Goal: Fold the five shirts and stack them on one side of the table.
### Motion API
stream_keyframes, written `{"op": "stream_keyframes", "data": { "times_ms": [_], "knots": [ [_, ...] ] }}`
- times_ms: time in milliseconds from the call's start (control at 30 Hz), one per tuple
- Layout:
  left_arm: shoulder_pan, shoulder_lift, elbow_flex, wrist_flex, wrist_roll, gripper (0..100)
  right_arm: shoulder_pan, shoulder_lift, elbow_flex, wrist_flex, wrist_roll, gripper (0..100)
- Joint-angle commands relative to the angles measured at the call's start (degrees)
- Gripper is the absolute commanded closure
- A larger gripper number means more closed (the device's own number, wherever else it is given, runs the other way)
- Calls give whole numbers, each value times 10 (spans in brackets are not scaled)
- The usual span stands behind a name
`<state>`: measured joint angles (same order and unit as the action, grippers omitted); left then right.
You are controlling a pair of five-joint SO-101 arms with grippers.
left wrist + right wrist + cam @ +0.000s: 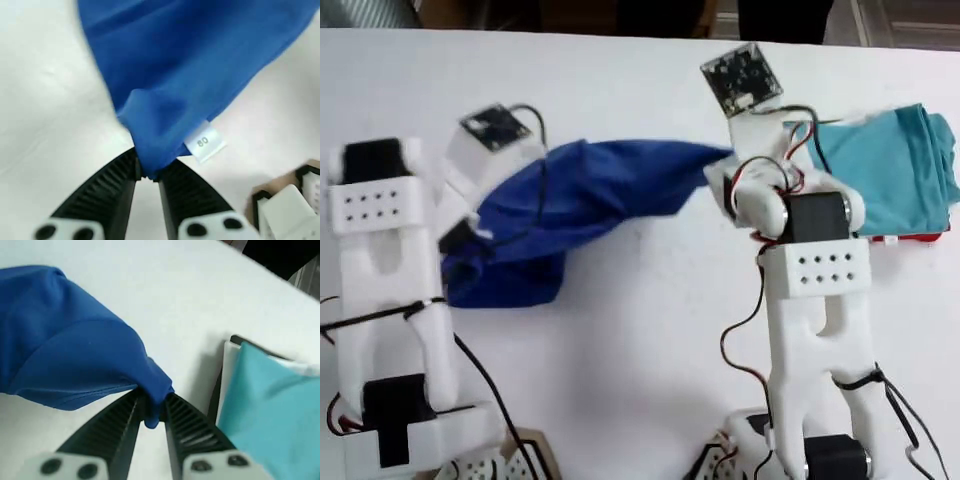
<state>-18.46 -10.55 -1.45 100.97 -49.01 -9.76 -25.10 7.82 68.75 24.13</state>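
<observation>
1. The white surface point(620, 380) carries both arms, the left arm on the left of the high view and the right arm on the right.
2. The blue shirt point(570, 200) is unfolded and bunched. It stretches across the middle of the surface from one hand to the other, and its larger, loose end sags beside the left arm.
3. A teal shirt point(895, 170) lies folded at the far right edge of the surface, just beside the right arm's wrist. A red edge point(920, 238) shows beneath it, and the right wrist view shows a white layer point(229, 375) under the teal cloth.
4. The left hand point(147, 172) is clamped on a pinched fold of the blue shirt, with its black ribbed fingers point(112, 182) pressed close around the cloth.
5. The right hand point(152, 410) is likewise clamped on a narrow tip of the blue shirt, near the teal shirt.
6. A small white label point(204, 142) hangs from the blue cloth just beside the left hand's grip.
</observation>
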Motion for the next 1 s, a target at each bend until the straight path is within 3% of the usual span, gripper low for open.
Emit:
{"op": "stream_keyframes", "data": {
  "times_ms": [0,333,767,967],
  "knots": [
    [-36,-22,-84,6,-5,973,7,-15,-95,-2,28,978],
    [-55,-22,-296,8,-1,973,64,80,-338,60,31,979],
    [4,-23,-552,11,61,973,68,80,-604,112,35,979],
    [8,-75,-587,11,61,973,67,80,-685,138,35,979]
  ]
}}
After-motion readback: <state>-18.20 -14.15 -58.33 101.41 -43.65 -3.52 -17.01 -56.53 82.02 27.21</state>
